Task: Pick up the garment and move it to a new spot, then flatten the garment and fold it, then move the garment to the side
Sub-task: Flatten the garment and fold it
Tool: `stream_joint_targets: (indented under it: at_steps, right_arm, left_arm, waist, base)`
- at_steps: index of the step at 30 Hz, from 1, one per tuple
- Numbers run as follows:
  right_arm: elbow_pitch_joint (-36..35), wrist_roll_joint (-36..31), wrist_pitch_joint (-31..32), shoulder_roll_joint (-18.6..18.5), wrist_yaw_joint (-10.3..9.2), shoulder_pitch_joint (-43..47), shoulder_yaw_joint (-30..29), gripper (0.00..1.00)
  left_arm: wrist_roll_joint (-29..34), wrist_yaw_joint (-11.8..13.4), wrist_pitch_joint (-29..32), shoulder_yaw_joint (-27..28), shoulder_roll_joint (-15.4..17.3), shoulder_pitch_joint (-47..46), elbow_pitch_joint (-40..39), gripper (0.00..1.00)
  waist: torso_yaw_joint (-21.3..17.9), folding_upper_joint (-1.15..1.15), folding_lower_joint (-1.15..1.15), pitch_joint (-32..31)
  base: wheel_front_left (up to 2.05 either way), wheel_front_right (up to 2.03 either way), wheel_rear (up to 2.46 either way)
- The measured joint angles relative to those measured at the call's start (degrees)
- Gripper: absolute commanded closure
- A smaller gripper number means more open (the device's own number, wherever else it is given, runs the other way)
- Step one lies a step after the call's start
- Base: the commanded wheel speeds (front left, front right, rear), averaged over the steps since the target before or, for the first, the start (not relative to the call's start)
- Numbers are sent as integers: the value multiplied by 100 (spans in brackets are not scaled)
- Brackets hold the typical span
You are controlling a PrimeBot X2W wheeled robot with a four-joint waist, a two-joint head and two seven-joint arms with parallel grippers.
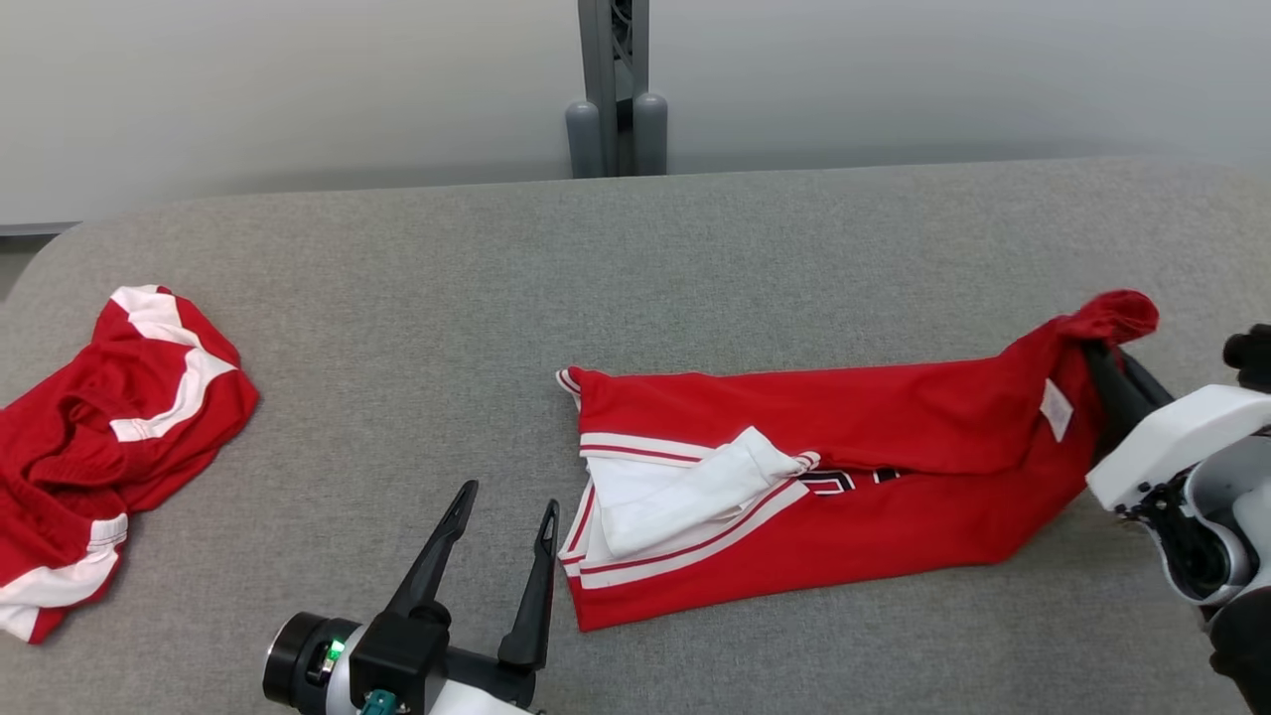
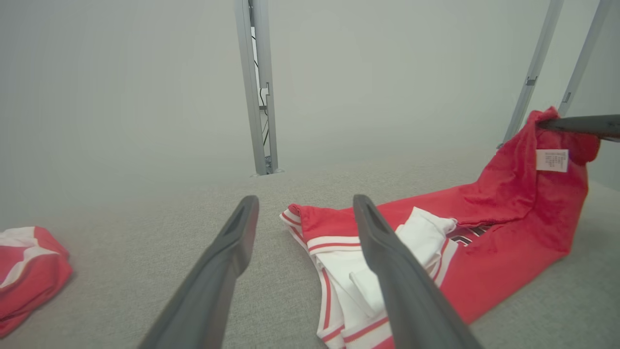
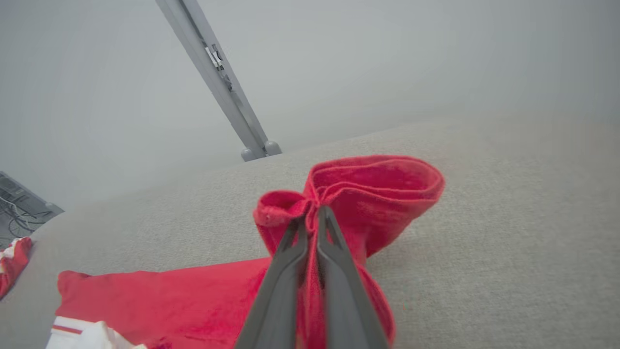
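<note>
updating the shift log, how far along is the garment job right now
Done: the right gripper is shut on the right end of the red garment, and that end is raised off the table. In hand: the folding; most of the cloth lies flat on the table, white trim turned up. The left gripper is open and empty beside its other end. Left: finishing the fold, setting aside.

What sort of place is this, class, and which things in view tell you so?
Most likely a robot lab or test bay: a broad grey fabric-covered table, a bare pale wall with a metal frame post, and a spread red garment plus a bunched red garment at left.
</note>
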Motion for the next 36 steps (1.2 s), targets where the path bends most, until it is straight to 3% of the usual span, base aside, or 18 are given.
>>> stream_joint_targets:
  at_steps: [6, 13, 28, 36]
  right_arm:
    - [-1256, 53, 438, -9, -1, 391, 138, 100]
    - [-1782, -198, 801, 377, -1, 577, 53, 100]
    - [-1458, -1283, 1318, 1699, -1, 759, -135, 100]
    - [-905, -1734, 1382, 2012, -1, 752, -154, 100]
  left_arm:
    - [-55, 44, 0, -31, -7, 73, -41, 0]
    - [-77, 47, 0, -63, -10, 87, -20, 0]
    - [-155, -43, 0, -180, -14, 169, 79, 0]
    - [-160, -78, 0, -247, -15, 179, 113, 0]
  waist:
    - [197, 0, 0, -91]
    - [472, 0, 0, -143]
    - [1320, 0, 0, -327]
    - [1640, 0, 0, -343]
  base:
    - [0, 0, 0]
    - [0, 0, 0]
    - [0, 0, 0]
    - [0, 0, 0]
